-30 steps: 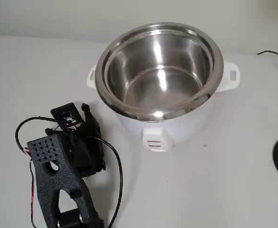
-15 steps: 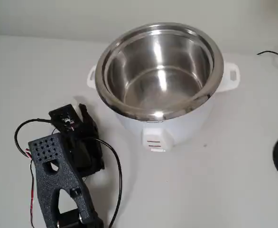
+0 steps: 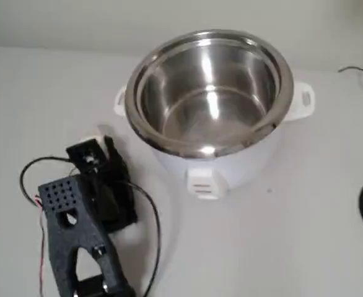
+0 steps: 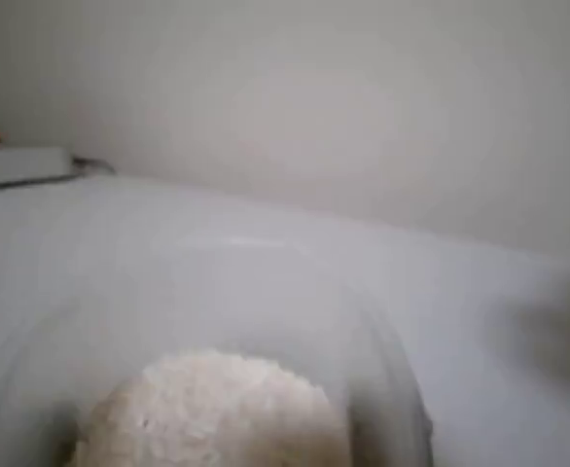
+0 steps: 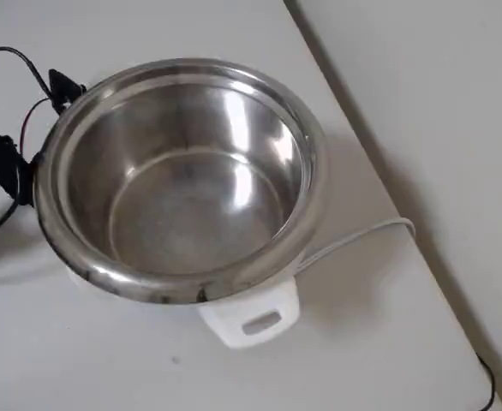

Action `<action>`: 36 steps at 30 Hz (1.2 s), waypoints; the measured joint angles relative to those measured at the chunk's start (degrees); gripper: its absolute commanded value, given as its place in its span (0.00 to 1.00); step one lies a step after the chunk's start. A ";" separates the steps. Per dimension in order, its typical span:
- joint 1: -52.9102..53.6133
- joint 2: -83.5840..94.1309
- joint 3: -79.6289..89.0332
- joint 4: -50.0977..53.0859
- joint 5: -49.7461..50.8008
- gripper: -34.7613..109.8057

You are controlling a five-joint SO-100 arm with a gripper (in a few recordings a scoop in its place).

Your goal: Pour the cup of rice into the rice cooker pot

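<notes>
Your black arm sits low near the front left corner of the white table (image 3: 305,235), with the cup at its tip.

The small translucent whitish plastic cup (image 4: 363,389) holds a mound of loose white rice (image 4: 207,413) right before the wrist camera; in the fixed view a pale sliver shows at the black gripper (image 3: 101,143). You cannot tell whether the fingers are spread or clamped on it. The large shiny steel rice cooker pot (image 3: 208,93) stands empty toward the table's back edge, near the gripper. Risk: thin walls may buckle or slip, and an early tilt would spill grains short of the rim.
</notes>
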 measured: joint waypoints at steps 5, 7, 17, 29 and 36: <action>1.05 5.80 0.09 8.44 -2.72 0.33; 1.14 8.61 0.18 12.22 -3.69 0.33; 1.58 24.96 0.18 28.21 -5.10 0.34; 3.43 42.71 0.26 45.70 -4.66 0.34; 5.45 53.88 0.26 55.99 -2.64 0.34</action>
